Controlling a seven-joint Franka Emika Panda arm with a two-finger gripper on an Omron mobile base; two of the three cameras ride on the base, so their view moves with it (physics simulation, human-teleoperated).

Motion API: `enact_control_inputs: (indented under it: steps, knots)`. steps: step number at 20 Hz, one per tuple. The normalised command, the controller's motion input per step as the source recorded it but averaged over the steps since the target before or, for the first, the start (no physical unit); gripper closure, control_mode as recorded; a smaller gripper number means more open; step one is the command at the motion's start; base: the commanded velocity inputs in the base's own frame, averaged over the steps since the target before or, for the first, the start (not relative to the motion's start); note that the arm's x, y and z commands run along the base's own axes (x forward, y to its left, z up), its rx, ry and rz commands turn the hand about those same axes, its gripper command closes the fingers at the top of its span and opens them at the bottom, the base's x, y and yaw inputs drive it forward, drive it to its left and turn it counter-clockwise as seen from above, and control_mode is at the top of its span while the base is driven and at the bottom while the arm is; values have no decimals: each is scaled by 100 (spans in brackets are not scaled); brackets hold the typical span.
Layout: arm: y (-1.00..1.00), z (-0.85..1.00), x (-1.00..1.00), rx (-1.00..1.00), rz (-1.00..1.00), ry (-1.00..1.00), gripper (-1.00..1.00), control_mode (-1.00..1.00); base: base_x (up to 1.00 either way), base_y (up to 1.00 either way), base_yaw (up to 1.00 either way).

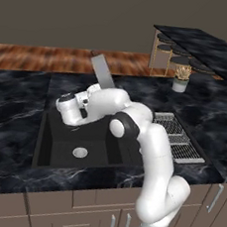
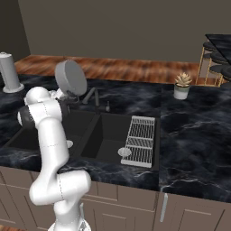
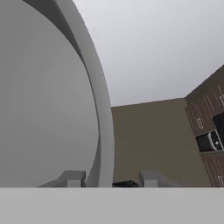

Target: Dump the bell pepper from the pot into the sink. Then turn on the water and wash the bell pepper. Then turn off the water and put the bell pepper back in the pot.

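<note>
Matt grey metal pot point(image 2: 71, 78); matt black sink point(image 1: 51, 151); glossy marble counter point(image 2: 189, 135).

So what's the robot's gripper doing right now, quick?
Gripper: closed on the rim of the pot, holding it tipped up on edge above the sink.

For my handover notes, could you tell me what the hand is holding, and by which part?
The hand holds the pot, gripped at its rim and tipped on edge above the sink.
</note>
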Motion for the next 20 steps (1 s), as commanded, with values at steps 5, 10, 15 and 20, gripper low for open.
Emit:
enact_control_inputs:
  steps: [5,10,15,20]
  knots:
    - [0,8,0,-23,0,-3,100,-100,0,0,0]
    - [0,9,0,-22,-2,-6,100,-100,0,0,0]
    - [0,10,0,-13,-6,-4,100,-100,0,0,0]
    - [0,8,0,-15,-8,-8,100,-100,0,0,0]
